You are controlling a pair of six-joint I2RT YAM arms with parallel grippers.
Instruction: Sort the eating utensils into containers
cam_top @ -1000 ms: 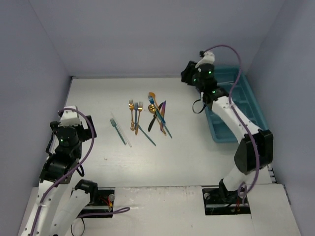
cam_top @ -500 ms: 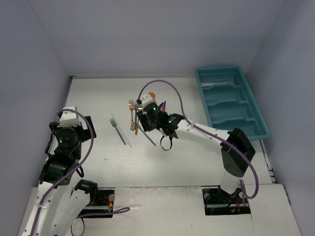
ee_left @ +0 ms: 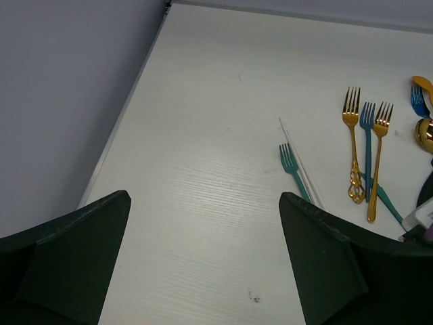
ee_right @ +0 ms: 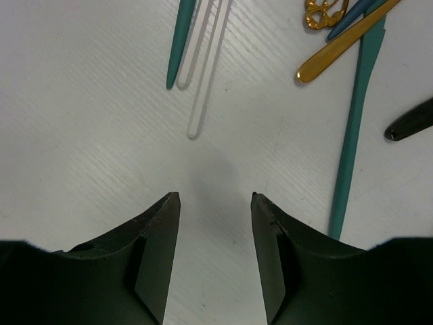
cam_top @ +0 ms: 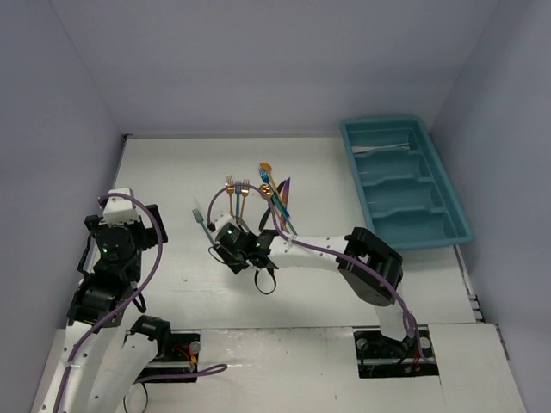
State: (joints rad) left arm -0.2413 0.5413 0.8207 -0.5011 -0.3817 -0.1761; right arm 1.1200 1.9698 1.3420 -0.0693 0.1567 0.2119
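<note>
Bare tabletop (ee_left: 203,135) is lying between the left wall and the utensils (cam_top: 250,194), which are sitting mid-table, well apart from the teal tray (cam_top: 422,239) along the right wall. Two gold forks (ee_left: 350,112) are flanking one blue fork (ee_left: 367,115), beside one teal fork (ee_left: 289,161) and two clear sticks (ee_left: 288,135). Reaching leftward, the right gripper (ee_right: 215,200) is hanging open just short of the sticks; the left gripper (ee_left: 203,203) is gaping wide.

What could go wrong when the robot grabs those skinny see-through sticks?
The clear pieces lie flat and thin on the table, so the fingers of the right gripper may slide over them. The teal fork handle lies right beside them, so it could get pinched or pushed too.
</note>
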